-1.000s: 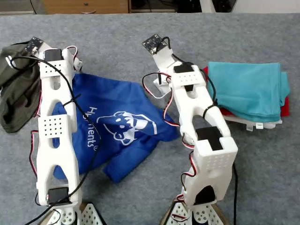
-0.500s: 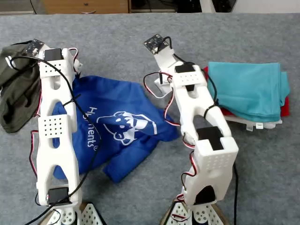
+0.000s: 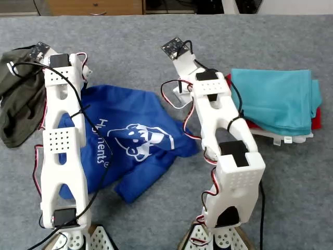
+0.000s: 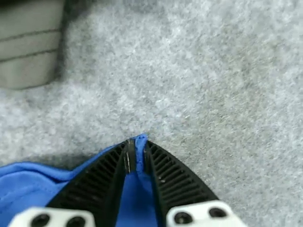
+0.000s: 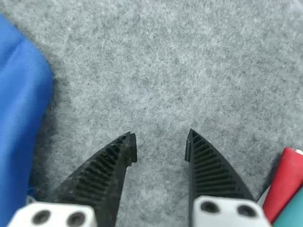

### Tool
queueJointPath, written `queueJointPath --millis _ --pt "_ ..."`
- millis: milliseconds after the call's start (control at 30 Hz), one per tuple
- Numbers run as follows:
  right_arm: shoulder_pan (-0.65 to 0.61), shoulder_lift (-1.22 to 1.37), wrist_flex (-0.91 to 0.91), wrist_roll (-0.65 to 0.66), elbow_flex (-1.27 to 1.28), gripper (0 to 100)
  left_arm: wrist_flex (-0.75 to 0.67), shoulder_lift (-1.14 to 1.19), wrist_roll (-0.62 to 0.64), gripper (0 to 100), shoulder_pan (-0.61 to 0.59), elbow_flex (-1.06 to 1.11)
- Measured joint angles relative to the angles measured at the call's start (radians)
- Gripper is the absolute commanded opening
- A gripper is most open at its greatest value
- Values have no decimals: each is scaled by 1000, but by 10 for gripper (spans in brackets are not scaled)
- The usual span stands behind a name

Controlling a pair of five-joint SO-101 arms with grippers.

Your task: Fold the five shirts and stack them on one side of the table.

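Left gripper (image 4: pixel 137 144) pinching blue shirt (image 3: pixel 140 112) edge, rumpled, white print showing

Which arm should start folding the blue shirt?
Left. The left gripper is shut on the blue shirt at its edge; the right gripper is open over bare table.

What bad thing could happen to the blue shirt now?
1. The left gripper pinches just the very edge of the blue shirt, so the cloth might slip out when pulled.
2. The right gripper is open over bare table, holding nothing. With one arm pulling, the shirt may bunch up instead of folding flat.
3. The right arm stands close to the folded stack and could nudge it.
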Motion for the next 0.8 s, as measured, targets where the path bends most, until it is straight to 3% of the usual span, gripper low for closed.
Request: queueJointPath --millis 167,300,533,667,800 --pt "0 0 0 0 0 184 97 5 -130 19 2 -153" --pt "21 -57 106 -6 0 184 184 -77 -242 19 -9 -189" --pt "37 -276 278 -11 -8 184 210 -338 -390 19 -190 -195" --pt "6 -295 347 -11 -3 185 210 -497 -470 19 -308 -101" --pt "-101 -250 351 -9 49 186 210 -655 -568 19 -350 144"
